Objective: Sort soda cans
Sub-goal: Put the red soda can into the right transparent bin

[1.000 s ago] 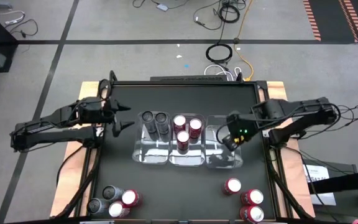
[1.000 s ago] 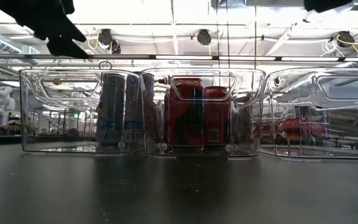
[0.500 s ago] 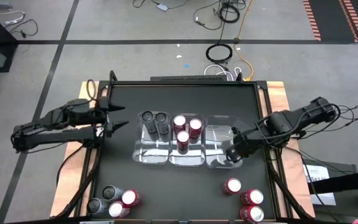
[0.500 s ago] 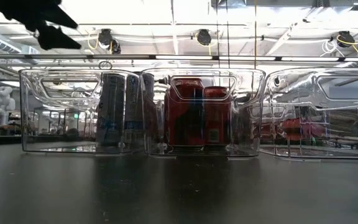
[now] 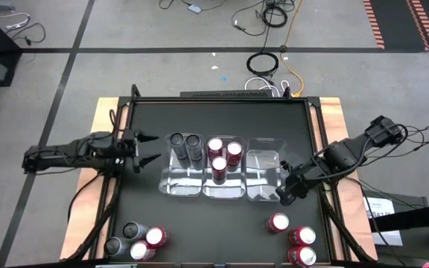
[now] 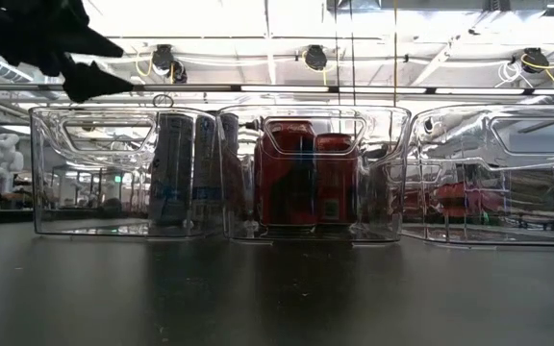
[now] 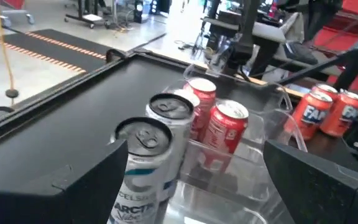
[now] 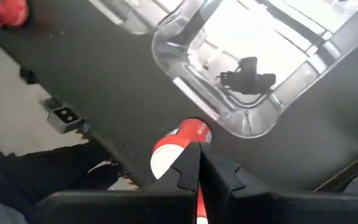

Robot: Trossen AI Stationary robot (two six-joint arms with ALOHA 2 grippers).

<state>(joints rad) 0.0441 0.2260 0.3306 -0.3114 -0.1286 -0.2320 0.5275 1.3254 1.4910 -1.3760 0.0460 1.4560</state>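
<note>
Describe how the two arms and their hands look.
Both arms are dark, slim and jointed. The left hand ends in two pointed black fingers, seen as broad flat slabs in its wrist view. The right hand is black too, and thin cables trail from that arm's base.

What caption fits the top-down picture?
Two silver cans and three red cans sit sorted in clear trays.

Cans stand in two trays (third beside them).
</note>
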